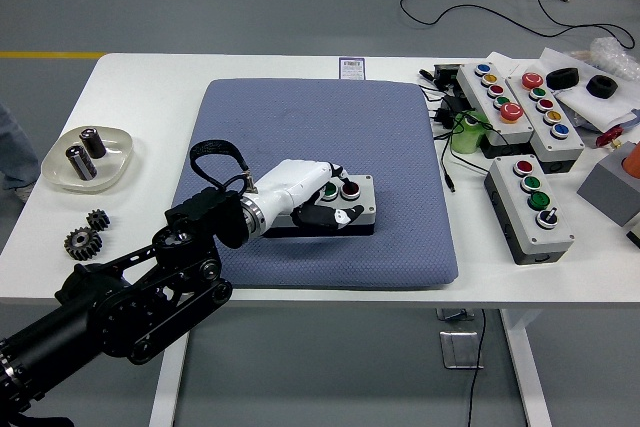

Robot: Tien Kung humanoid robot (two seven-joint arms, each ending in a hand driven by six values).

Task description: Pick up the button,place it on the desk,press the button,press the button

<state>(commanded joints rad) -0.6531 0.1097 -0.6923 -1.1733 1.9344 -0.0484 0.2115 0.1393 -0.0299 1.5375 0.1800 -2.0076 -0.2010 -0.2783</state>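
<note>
The left robot hand, white w/ black fingers, comes in from the lower left on a black arm and lies over the left part of the button box, a small grey box w/ one green and one dark red button on top. The fingers are curled round the box, thumb across its front edge, so the hand is clamped on it. The box sits on the blue-grey mat, approx. mid-mat and a bit toward the near edge; whether its underside rests fully on the mat can't be told from this view. The mat lies on the white table. Right arm isn't visible. At the left of the table a shallow clear dish holds two dark cylinders, and two small gears lie just in front of it near the table edge. At the right, well apart from the mat, stand three more control boxes: two long ones side by side w/ rows of coloured buttons, and one nearer box w/ red, green and black controls. A green bottle sits just left of the long boxes, amid black cables. A small label card sits at the mat's far edge.
</note>
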